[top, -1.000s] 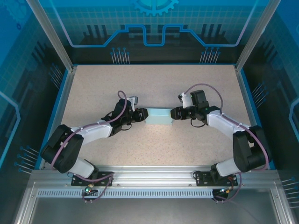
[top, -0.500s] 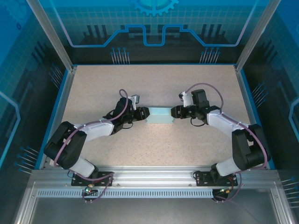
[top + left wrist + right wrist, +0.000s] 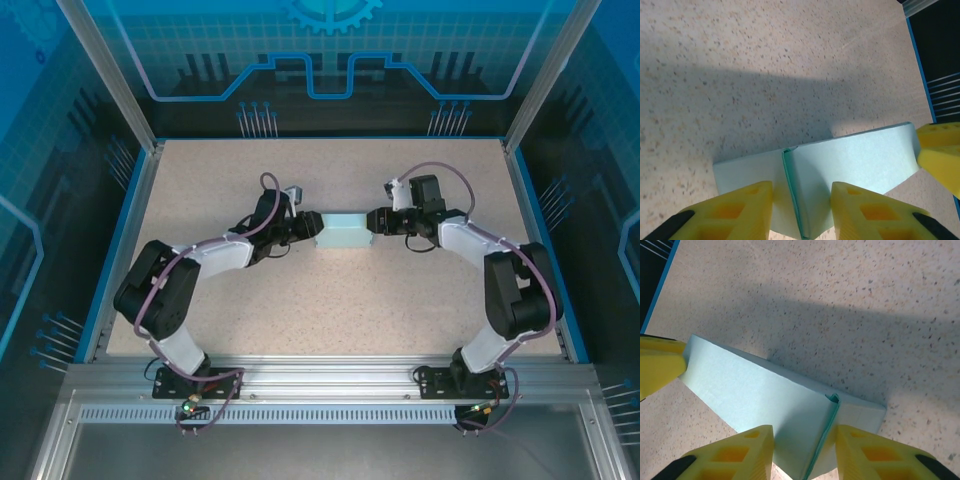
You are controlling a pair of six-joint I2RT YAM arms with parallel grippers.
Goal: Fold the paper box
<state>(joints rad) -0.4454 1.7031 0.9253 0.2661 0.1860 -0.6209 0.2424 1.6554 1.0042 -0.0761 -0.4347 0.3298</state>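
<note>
The paper box [image 3: 343,232] is a pale light-blue folded box held level between my two grippers, over the middle of the table. My left gripper [image 3: 311,229] is shut on its left end; in the left wrist view the yellow fingers [image 3: 745,202] press either side of a folded corner seam of the box [image 3: 860,160]. My right gripper [image 3: 372,220] is shut on the right end, its fingers [image 3: 867,447] flanking the seam of the box [image 3: 755,385]. Each wrist view also catches the other gripper's yellow fingertip at the box's far end.
The speckled beige table [image 3: 330,300] has blue raised edges [image 3: 535,215] on the sides and far end. A metal rail [image 3: 330,375] with both arm bases runs along the near edge. The box casts a broad shadow on the table [image 3: 740,90].
Both grippers have carried the box away from the arm bases, toward the far side of the table. The right jaws have narrowed a little on the box's end.
</note>
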